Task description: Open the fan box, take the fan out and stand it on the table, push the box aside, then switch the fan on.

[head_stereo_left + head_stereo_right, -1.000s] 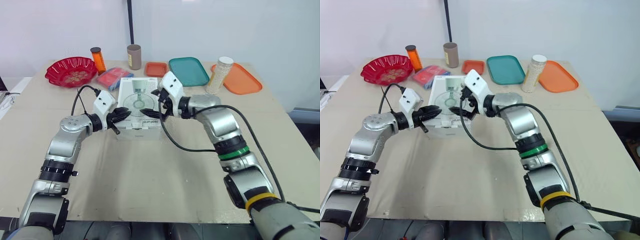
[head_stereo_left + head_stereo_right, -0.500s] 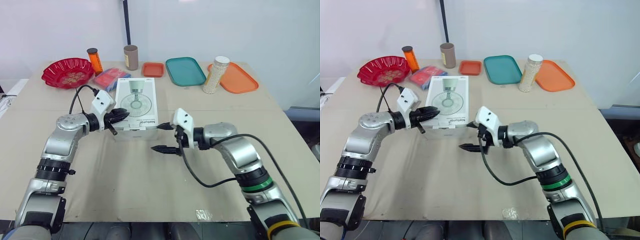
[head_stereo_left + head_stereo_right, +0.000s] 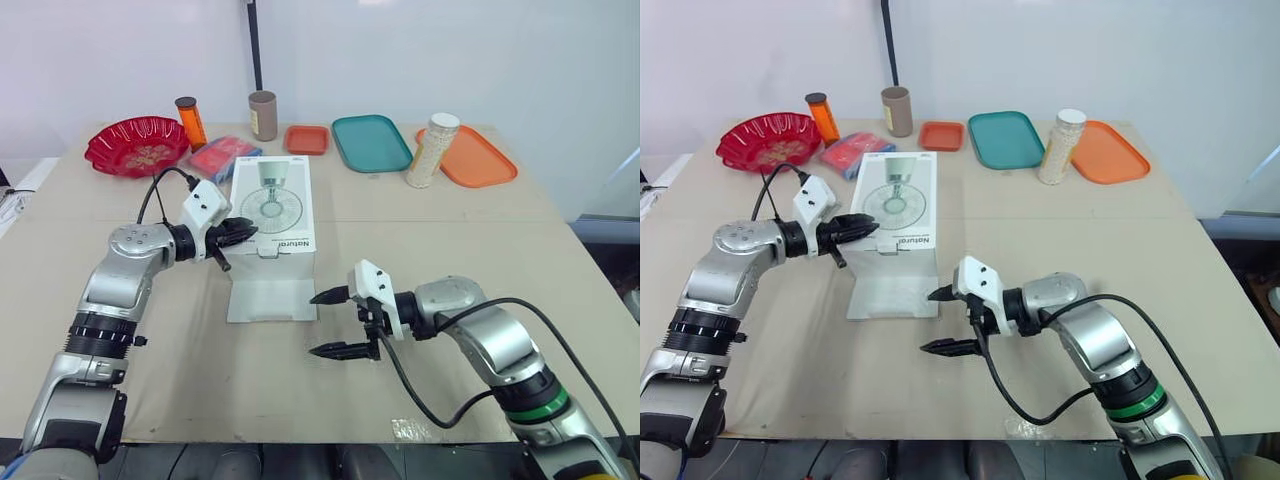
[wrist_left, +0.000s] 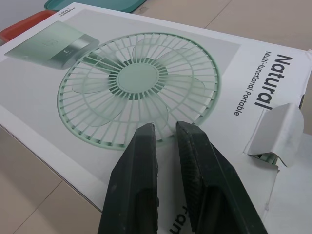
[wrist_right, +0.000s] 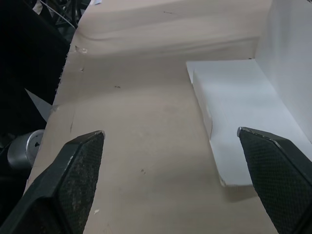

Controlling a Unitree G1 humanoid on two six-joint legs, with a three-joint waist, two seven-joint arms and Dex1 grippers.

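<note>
Narrow-fingered left gripper steadies the fan box; wide-open right gripper, reaching in, could drag it toward the desk's front edge

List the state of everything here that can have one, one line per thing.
fan box: lying flat, end flap open and folded down onto the table.
left tool: nearly shut, empty, over the box's printed top.
right tool: wide open, empty, beside the flap.
orange bottle: upright, capped.
jar: upright, lid on.
teal tray: empty.
</note>
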